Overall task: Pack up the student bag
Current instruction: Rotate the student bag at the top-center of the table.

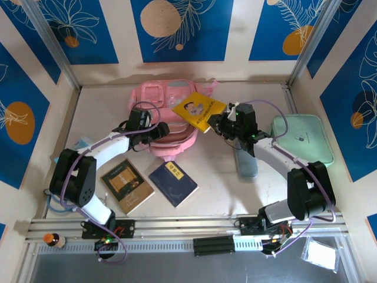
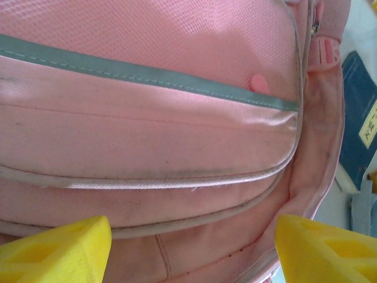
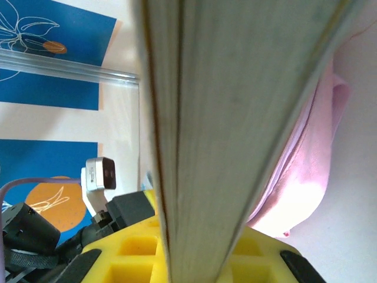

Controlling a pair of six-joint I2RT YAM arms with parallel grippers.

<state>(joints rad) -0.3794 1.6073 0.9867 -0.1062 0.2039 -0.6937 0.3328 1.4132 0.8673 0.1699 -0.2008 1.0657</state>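
- Nearest the arm bases, flat on the table (image 1: 218, 177): a brown book (image 1: 126, 184) and a dark blue book (image 1: 172, 183), side by side and apart from both arms' tips.
- A little farther, right of centre: a grey-blue pouch (image 1: 245, 160), and beyond it to the right a mint-green case (image 1: 300, 137), both lying loose.
- Farther in, at the near edge of the student bag (image 1: 159, 103): the left end effector (image 2: 191, 250), released and spread wide, facing pink fabric and a grey-trimmed pocket. Cannot tell whether touching the cloth.
- Level with it on the right: the right end effector (image 1: 215, 122), clenched on a yellow book (image 1: 198, 110). Page edges rising between the pads in the right wrist view; book tilted over the bag's right side.
- Farthest back, near the rear of the table: the bag itself, lying flat with its front upward.
- Probably soft, floppy and light while unfilled, so likely to sag and fold shut if lifted by loose cloth. Better taken at the piped rim of the opening or by a strap, and held open rather than hoisted.
- For the yellow book, likely stiff with a slick cover: keep a firm pinch and feed it in edge first.
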